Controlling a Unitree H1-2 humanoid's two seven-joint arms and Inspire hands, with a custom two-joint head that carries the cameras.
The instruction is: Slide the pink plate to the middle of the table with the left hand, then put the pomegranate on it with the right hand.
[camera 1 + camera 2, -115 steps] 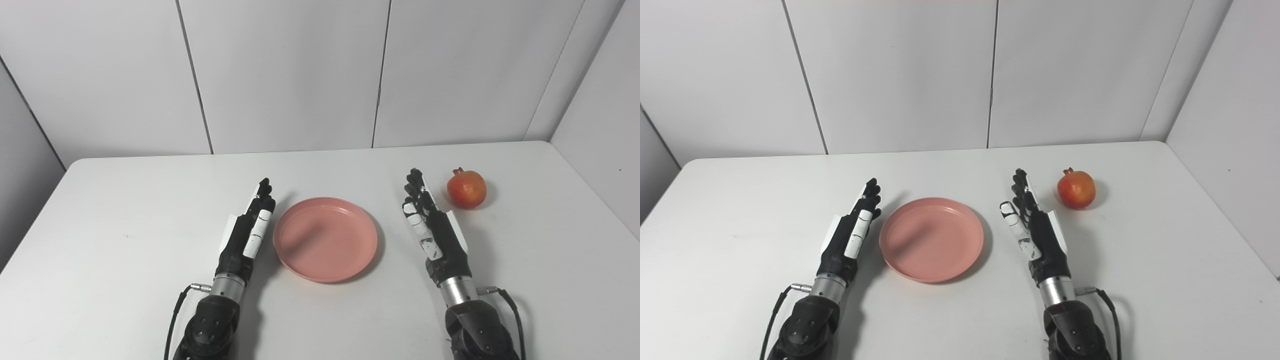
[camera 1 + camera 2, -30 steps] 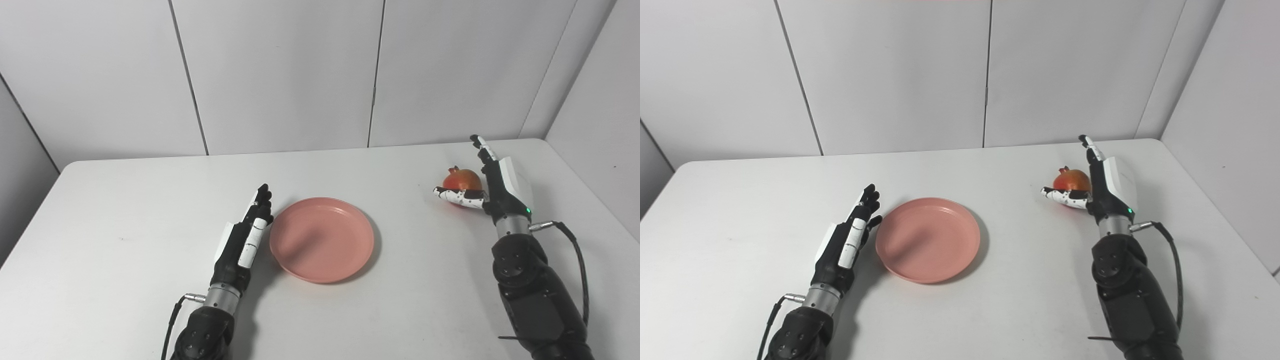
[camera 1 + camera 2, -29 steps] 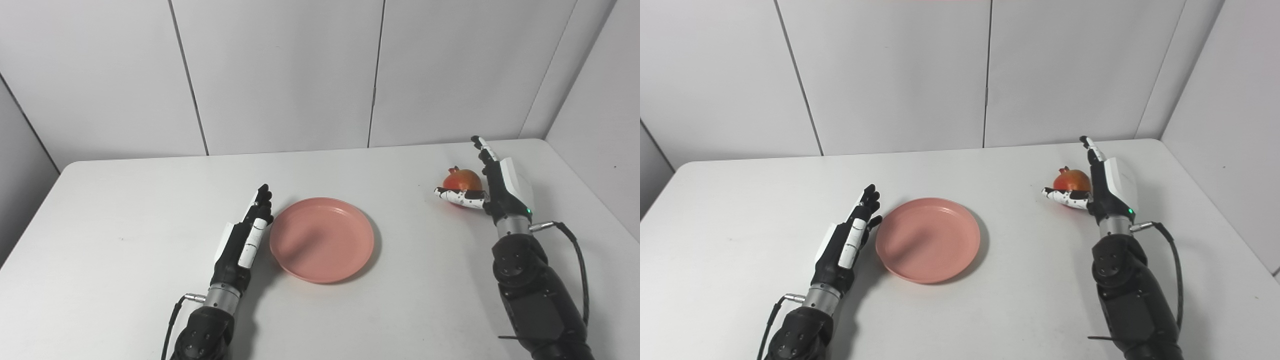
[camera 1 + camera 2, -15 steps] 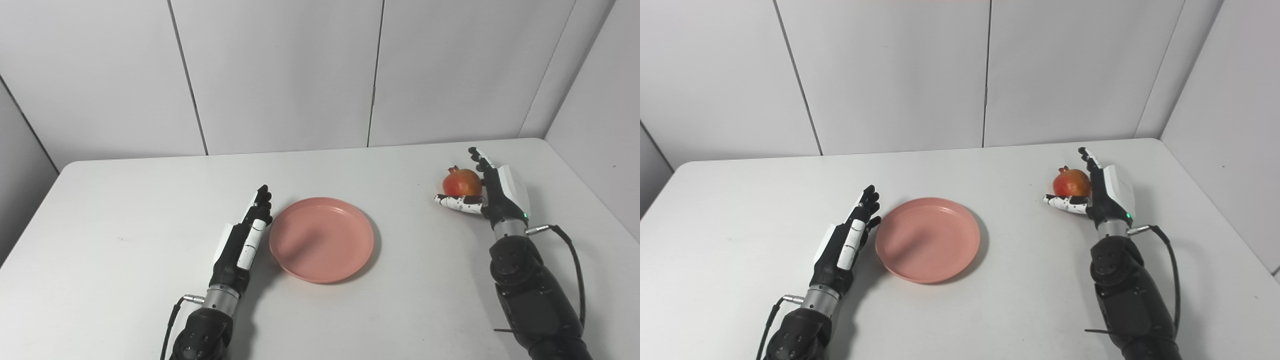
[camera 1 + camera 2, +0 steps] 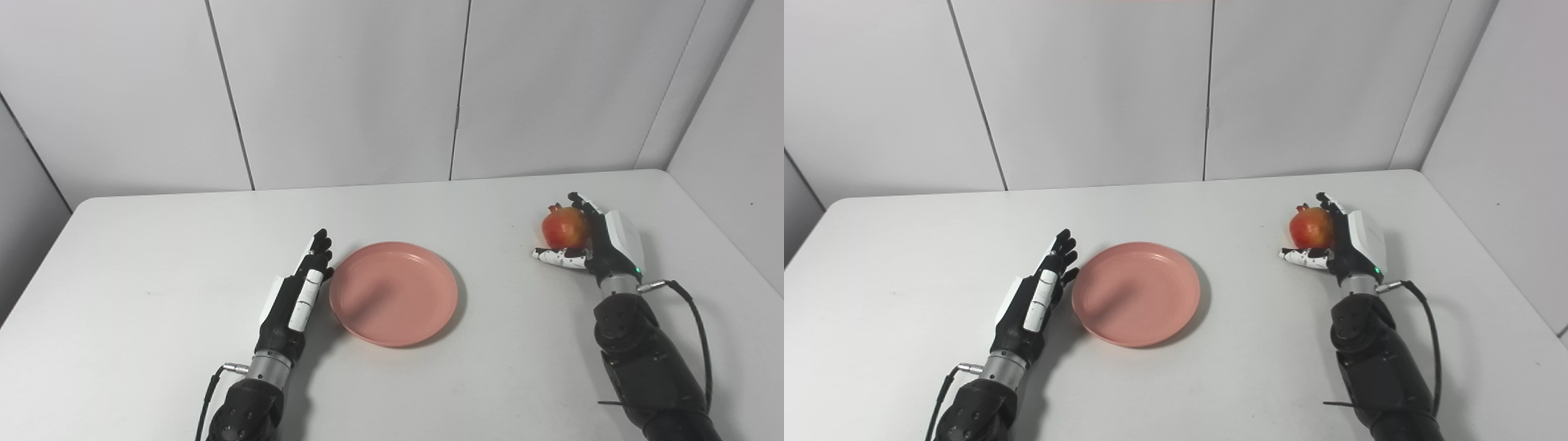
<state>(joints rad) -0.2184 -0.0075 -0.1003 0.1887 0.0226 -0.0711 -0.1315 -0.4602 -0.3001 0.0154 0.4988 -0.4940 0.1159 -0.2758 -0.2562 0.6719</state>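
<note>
1. A white table (image 5: 153, 257) stands against pale wall panels (image 5: 343, 92), and both arms reach onto it from the near edge.
2. The pink plate (image 5: 393, 293) lies flat near the middle of the table, nothing on it, a soft shadow across its left inside.
3. The left hand (image 5: 293, 300) rests edge-on just beside the plate's left rim, fingers stretched forward and held loosely side by side, holding nothing. Its fingertips (image 5: 321, 240) lie close to the rim; from where I stand I cannot tell whether they touch it.
4. A thin cable (image 5: 205, 398) trails from the left wrist toward the near edge.
5. The pomegranate (image 5: 564, 226) sits well to the right of the plate, its crown pointing up and a little left.
6. The right hand (image 5: 591, 242) cups the fruit from the right side: dark fingers reach nearly straight along its right side toward the back, and the white speckled thumb (image 5: 554, 256) reaches under its near side. The hand is still open around the fruit, though whether the fruit is clear of the tabletop I cannot tell.
7. A small green light (image 5: 637, 269) glows at the right wrist, and a black cable (image 5: 698, 324) loops out beside the forearm.
</note>
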